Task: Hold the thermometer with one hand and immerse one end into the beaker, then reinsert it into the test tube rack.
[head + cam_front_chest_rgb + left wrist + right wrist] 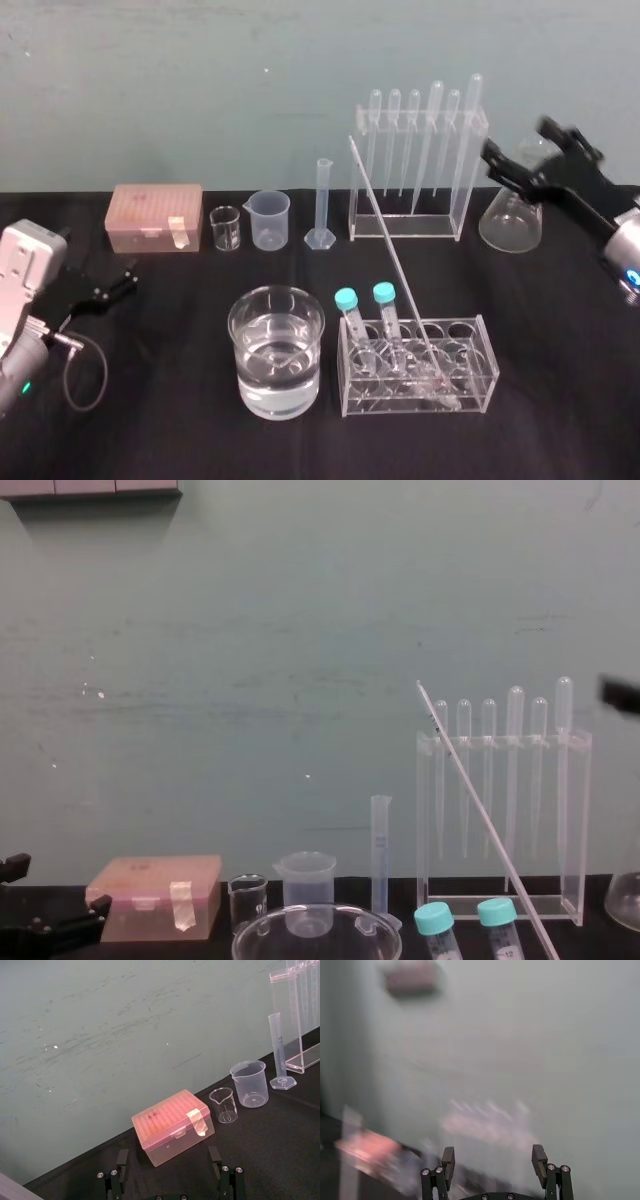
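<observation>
The thermometer (pixel 385 240), a long thin glass rod, leans to the left with its lower end inside the low clear test tube rack (pixel 480 370). That rack also holds two blue-capped tubes. The rod's top crosses in front of the tall pipette stand (pixel 480 810). The beaker (pixel 276 350), wide glass and partly filled with water, stands just left of the rack. My right gripper (pixel 530 160) hangs open in the air at the far right, well clear of the thermometer, with nothing between its fingers (pixel 448 1160). My left gripper (pixel 105 290) rests open near the table's left edge.
At the back stand a pink tip box (pixel 155 215), a tiny glass beaker (pixel 225 228), a small plastic beaker (pixel 270 218), a slim measuring cylinder (pixel 323 205) and a tall acrylic stand with several pipettes (pixel 420 165). A conical flask (pixel 512 225) sits below my right gripper.
</observation>
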You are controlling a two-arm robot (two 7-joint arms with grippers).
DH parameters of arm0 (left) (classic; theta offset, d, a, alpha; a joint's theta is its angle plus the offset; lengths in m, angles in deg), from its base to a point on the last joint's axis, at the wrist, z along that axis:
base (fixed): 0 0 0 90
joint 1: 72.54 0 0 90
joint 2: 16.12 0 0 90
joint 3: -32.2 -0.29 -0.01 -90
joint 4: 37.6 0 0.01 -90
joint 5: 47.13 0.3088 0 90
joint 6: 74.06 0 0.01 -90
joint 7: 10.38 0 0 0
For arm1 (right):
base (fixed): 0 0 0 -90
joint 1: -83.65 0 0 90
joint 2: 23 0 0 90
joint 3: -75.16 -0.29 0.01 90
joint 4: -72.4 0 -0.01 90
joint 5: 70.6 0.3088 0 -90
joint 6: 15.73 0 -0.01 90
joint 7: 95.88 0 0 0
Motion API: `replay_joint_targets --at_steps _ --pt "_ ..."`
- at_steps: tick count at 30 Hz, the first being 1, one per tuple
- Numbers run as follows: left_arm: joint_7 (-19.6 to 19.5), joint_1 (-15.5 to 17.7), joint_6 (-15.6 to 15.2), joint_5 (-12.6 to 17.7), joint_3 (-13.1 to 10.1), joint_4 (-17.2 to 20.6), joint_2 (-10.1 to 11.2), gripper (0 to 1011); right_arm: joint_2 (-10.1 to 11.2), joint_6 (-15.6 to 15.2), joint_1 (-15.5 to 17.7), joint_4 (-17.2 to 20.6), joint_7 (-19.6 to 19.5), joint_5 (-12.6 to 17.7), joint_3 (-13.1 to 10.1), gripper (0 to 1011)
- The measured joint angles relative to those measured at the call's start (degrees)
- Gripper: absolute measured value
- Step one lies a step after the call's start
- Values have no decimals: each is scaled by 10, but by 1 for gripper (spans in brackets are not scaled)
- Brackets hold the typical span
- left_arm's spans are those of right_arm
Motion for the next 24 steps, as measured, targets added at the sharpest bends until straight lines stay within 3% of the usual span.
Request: replay_joint_targets --at_steps 1,4,9,24 --pt "0 0 0 0 0 0 0 1008 2 -18 11 1 -37 -19 -2 1003" --pt "0 0 0 0 0 0 0 1008 5 -55 25 -5 -80 -48 1 1002" --pt "0 0 0 0 0 0 0 1008 1 -98 34 -27 -101 -73 15 1002" --pt "0 0 0 0 0 0 0 1008 0 -101 35 -28 -103 -76 15 1002"
